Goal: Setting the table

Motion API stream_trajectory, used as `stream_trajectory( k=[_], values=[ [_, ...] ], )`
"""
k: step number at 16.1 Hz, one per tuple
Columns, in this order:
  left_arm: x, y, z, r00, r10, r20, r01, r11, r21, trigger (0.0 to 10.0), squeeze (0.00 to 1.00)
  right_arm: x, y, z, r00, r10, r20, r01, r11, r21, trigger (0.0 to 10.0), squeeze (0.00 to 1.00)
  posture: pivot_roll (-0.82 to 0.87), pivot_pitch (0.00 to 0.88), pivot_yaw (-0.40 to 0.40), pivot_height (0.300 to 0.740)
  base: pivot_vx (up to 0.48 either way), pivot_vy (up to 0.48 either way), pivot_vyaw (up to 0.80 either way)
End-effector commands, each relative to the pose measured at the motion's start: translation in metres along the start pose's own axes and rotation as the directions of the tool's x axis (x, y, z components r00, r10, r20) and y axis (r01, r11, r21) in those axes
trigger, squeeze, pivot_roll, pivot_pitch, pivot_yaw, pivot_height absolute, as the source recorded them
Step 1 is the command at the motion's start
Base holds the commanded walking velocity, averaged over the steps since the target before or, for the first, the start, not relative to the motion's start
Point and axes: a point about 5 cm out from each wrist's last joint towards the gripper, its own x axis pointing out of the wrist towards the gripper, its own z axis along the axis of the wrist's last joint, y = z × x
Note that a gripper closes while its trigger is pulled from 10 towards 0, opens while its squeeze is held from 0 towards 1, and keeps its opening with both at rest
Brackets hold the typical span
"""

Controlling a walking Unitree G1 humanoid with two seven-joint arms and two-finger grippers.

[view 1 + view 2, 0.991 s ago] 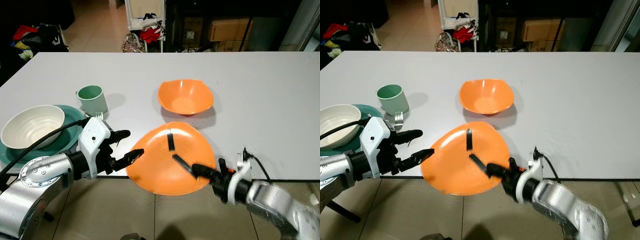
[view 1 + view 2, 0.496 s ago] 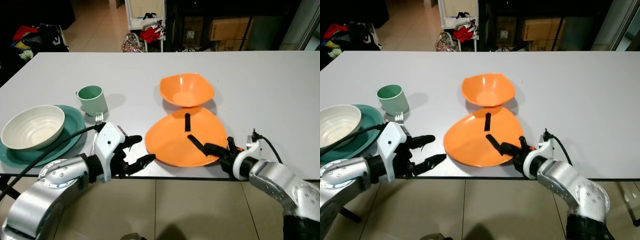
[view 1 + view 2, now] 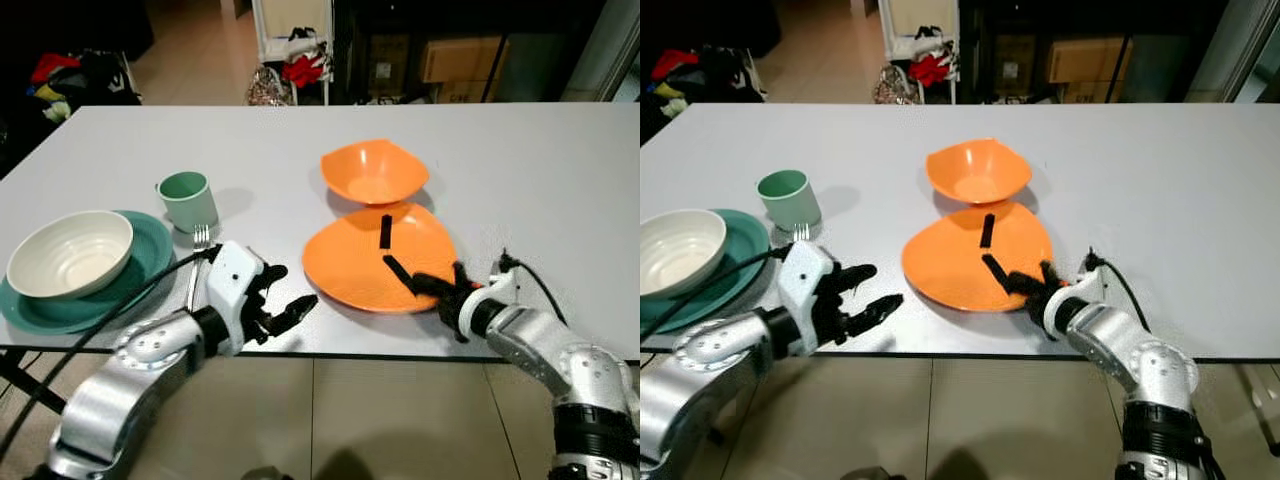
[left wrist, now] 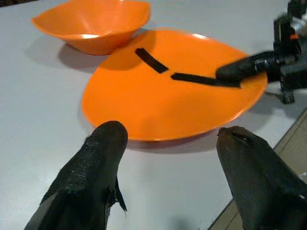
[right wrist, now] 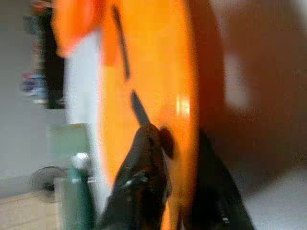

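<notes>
Left eye view: glossy orange plate (image 3: 372,262) with two black strips, rim in right claw (image 3: 432,288); left claw (image 3: 280,300) released.

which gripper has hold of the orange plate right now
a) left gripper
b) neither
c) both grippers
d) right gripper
d) The right gripper pinches the near edge of the orange plate, one finger on top and one beneath, while the left gripper hovers open beside it, clear of the rim.
</notes>
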Motion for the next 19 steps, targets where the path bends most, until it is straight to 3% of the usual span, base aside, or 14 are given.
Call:
stream_trajectory(
  k=[1, 5, 11, 12, 13, 14, 15, 16, 17, 18, 19],
  values=[
    [0.002, 0.000, 0.002, 1.000, 0.009, 0.003, -0.009, 1.000, 0.016, 10.0, 0.00, -0.001, -0.003, 0.000, 1.000, -0.028, 0.010, 0.028, 0.999, -0.023, 10.0, 1.00, 0.03, 0.000, 0.061, 0.740, 0.000, 0.000, 0.00],
    [0.005, 0.001, 0.001, 0.999, 0.030, 0.014, -0.030, 1.000, 0.008, 10.0, 0.00, -0.022, -0.016, 0.001, 0.997, -0.057, 0.054, 0.062, 0.993, -0.096, 10.0, 1.00, 0.02, 0.000, 0.067, 0.740, 0.000, 0.000, 0.00],
    [0.009, 0.001, 0.003, 0.999, 0.032, 0.022, -0.033, 0.999, 0.012, 10.0, 0.00, -0.061, -0.013, 0.003, 0.991, -0.072, 0.111, 0.099, 0.960, -0.264, 10.0, 1.00, 0.01, 0.000, 0.080, 0.740, 0.000, 0.000, 0.00],
    [0.009, 0.002, 0.003, 0.999, 0.036, 0.027, -0.036, 0.999, 0.013, 10.0, 0.00, -0.080, -0.013, 0.006, 0.981, -0.118, 0.152, 0.163, 0.930, -0.329, 10.0, 1.00, 0.01, 0.000, 0.078, 0.740, 0.000, 0.000, 0.00],
    [0.008, 0.002, 0.004, 0.999, 0.037, 0.030, -0.038, 0.999, 0.013, 10.0, 0.00, -0.086, -0.012, 0.007, 0.976, -0.131, 0.174, 0.186, 0.920, -0.346, 10.0, 1.00, 0.01, 0.000, 0.074, 0.740, 0.000, 0.000, 0.00],
    [0.006, 0.004, 0.006, 0.997, 0.065, 0.051, -0.066, 0.998, 0.015, 10.0, 0.00, -0.104, -0.001, 0.010, 0.961, -0.125, 0.246, 0.225, 0.872, -0.435, 10.0, 1.00, 0.00, 0.000, 0.084, 0.740, 0.000, 0.000, 0.00],
    [0.003, 0.006, 0.009, 0.992, 0.097, 0.082, -0.098, 0.995, 0.014, 10.0, 0.00, -0.113, 0.010, 0.014, 0.947, -0.114, 0.302, 0.268, 0.800, -0.537, 10.0, 1.00, 0.00, 0.000, 0.086, 0.740, 0.000, 0.000, 0.00],
    [0.001, 0.011, 0.014, 0.977, 0.173, 0.122, -0.175, 0.985, 0.004, 10.0, 0.00, -0.121, 0.028, 0.020, 0.901, -0.047, 0.431, 0.332, 0.714, -0.617, 10.0, 1.00, 0.00, 0.000, 0.088, 0.740, 0.000, 0.000, 0.00],
    [-0.001, 0.015, 0.021, 0.959, 0.235, 0.159, -0.234, 0.972, -0.021, 10.0, 0.00, -0.123, 0.046, 0.018, 0.878, 0.039, 0.477, 0.345, 0.638, -0.688, 10.0, 1.00, 0.00, 0.000, 0.090, 0.740, 0.000, 0.000, 0.00],
    [-0.002, 0.017, 0.030, 0.930, 0.302, 0.210, -0.299, 0.953, -0.046, 10.0, 0.00, -0.115, 0.064, 0.012, 0.874, 0.106, 0.473, 0.334, 0.575, -0.747, 10.0, 1.00, 0.00, 0.000, 0.089, 0.740, 0.000, 0.000, 0.00],
    [-0.003, 0.018, 0.032, 0.924, 0.315, 0.219, -0.312, 0.949, -0.049, 10.0, 0.00, -0.113, 0.068, 0.011, 0.873, 0.121, 0.472, 0.330, 0.568, -0.754, 10.0, 1.00, 0.01, 0.000, 0.087, 0.740, 0.000, 0.000, 0.00]
  ],
)
